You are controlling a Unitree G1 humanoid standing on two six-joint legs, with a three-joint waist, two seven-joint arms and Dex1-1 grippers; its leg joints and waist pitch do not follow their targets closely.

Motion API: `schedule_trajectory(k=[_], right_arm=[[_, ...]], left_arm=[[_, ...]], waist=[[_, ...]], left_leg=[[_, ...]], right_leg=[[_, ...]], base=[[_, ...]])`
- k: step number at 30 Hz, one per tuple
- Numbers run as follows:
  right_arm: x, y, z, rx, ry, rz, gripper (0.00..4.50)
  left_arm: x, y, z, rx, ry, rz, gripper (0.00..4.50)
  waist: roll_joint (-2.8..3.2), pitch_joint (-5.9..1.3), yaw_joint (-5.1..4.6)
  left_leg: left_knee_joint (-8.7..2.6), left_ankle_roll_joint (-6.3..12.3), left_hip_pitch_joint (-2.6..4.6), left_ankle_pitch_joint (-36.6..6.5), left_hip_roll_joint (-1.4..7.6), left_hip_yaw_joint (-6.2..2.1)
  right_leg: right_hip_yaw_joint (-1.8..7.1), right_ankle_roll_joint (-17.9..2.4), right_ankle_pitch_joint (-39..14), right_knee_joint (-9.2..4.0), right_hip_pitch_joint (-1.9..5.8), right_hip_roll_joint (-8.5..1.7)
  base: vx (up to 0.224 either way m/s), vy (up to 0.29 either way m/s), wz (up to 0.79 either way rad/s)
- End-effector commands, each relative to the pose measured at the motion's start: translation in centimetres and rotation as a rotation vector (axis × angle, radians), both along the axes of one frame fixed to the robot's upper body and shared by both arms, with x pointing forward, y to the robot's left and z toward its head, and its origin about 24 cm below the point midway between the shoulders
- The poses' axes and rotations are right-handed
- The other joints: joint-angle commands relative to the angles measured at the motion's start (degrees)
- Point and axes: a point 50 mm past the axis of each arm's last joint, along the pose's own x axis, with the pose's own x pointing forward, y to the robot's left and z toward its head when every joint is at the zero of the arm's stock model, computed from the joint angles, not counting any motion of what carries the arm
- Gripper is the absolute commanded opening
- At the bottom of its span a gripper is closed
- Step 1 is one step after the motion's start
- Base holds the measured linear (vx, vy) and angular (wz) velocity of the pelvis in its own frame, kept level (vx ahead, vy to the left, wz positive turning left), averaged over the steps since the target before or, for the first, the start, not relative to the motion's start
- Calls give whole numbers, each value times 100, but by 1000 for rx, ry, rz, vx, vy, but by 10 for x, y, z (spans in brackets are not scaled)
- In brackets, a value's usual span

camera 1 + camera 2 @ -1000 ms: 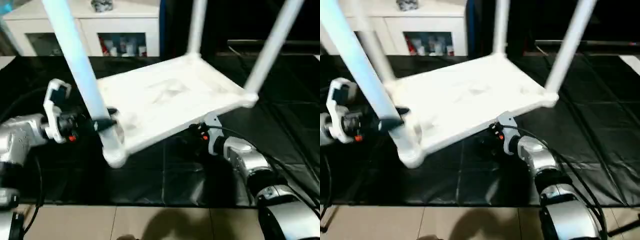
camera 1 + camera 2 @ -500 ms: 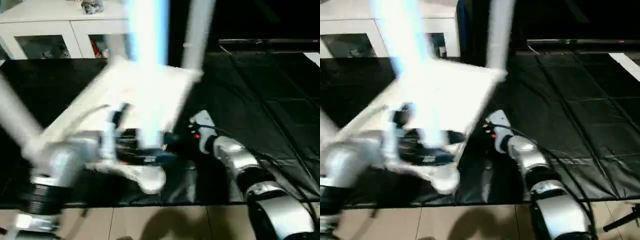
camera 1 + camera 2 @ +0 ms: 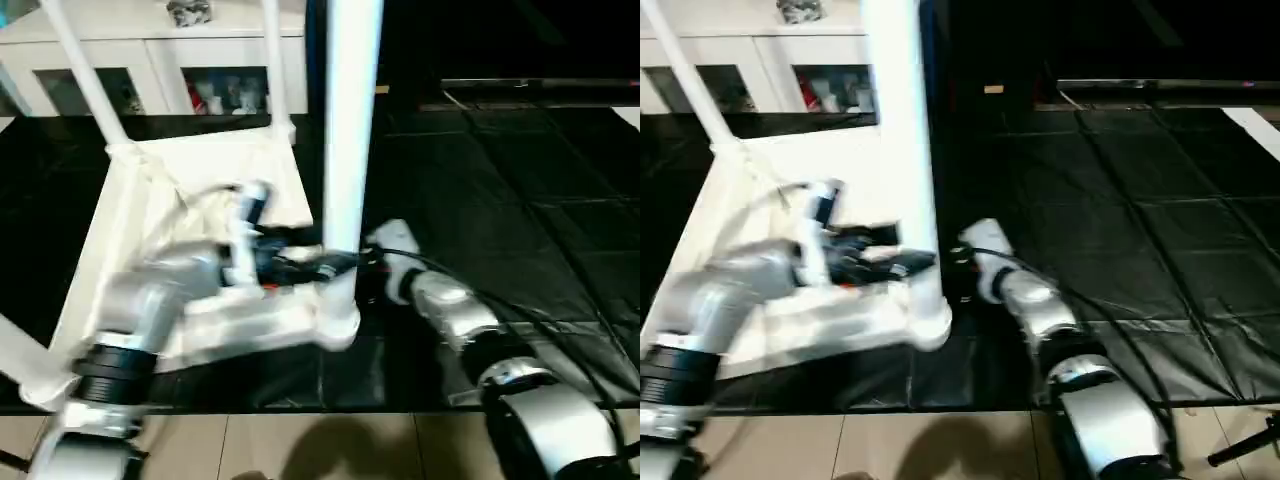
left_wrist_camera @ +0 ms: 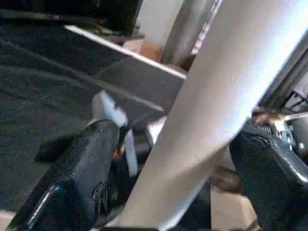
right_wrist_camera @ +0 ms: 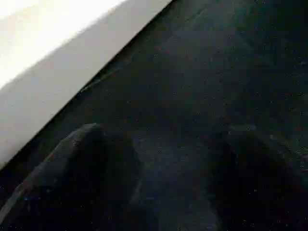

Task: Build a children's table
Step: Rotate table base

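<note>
Black mat (image 3: 520,200): it covers the work table under the work, with pale floor tiles below its near edge.
Table (image 3: 200,170): white plastic, it lies upside down on the mat, mostly on the left side; the top is flat on the mat and its legs stand up.
Legs: I count 4; the near leg (image 3: 345,150) rises from the corner socket (image 3: 335,320) closest to both arms, and its long axis is nearly upright.
Cabinet (image 3: 150,60): white, with glass fronts, behind the table and apart from it.
Left gripper (image 4: 178,159): its 2 fingers (image 4: 86,168) stand on both sides of the near leg, low on it, just above the socket; it seems to hold the leg, but the contact is not fully clear.
Right gripper (image 5: 163,159): released and holding nothing, over bare mat, just beside the table edge (image 5: 57,72) at the same corner.
Key relation: the near leg lies between the 2 arms, and the left arm is already on it; my judgement is that the next move depends on this upright axis.
</note>
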Motion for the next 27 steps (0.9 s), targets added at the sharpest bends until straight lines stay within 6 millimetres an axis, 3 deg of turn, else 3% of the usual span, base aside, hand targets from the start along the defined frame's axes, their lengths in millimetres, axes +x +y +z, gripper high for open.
schedule_trajectory(k=[1, 11, 12, 15, 17, 19, 23, 27], right_arm=[[-1, -6, 1, 10, -12, -11, 450], [-13, -43, 21, 44, -100, 133, 450], [-21, -51, 30, 47, -116, 205, 450], [-37, -58, 47, 74, -138, 337, 450], [-47, -60, 55, 92, -133, 407, 450], [-59, -61, 61, 95, -110, 484, 450], [-87, -64, 66, 58, -8, 639, 450], [-95, -64, 68, 47, 28, 651, 450]], left_arm=[[-3, 6, 0, 34, -19, 1, 413], [-28, 25, -30, 418, -51, -70, 413], [-33, 28, -40, 509, -21, -74, 388], [-39, 27, -49, 573, -3, -83, 375], [-40, 26, -51, 601, -13, -81, 375], [-39, 26, -53, 627, -19, -68, 339], [-31, 26, -61, 668, -35, -23, 303], [-24, 27, -65, 684, -31, 16, 269]], waist=[[-47, -433, 33], [-71, -403, 91], [-50, -393, 113], [-73, -383, 140], [-79, -387, 157], [-91, -372, 150], [-131, -369, 169], [-120, -381, 135]], left_leg=[[-337, 439, 22, -436, 236, -72], [-349, 533, 24, -549, 243, -72], [-354, 476, 32, -679, 239, -73], [-362, 512, 38, -711, 241, -78], [-363, 549, 25, -660, 235, -82], [-369, 525, 19, -723, 223, -86], [-364, 514, 11, -768, 188, -89], [-362, 458, 9, -784, 182, -103]], right_leg=[[382, -1135, -878, -346, 374, -467], [387, -873, -1295, -397, 355, -447], [391, -827, -1481, -424, 351, -447], [400, -686, -1457, -434, 355, -414], [394, -660, -1467, -450, 360, -414], [386, -615, -1696, -492, 351, -413], [375, -280, -2124, -571, 359, -407], [346, -265, -2246, -593, 348, -419]], base=[[0, 0, 0], [0, 0, 0], [0, 0, 0], [0, 0, 0], [0, 0, 0], [0, 0, 0], [0, 0, 0], [0, 0, 0]])
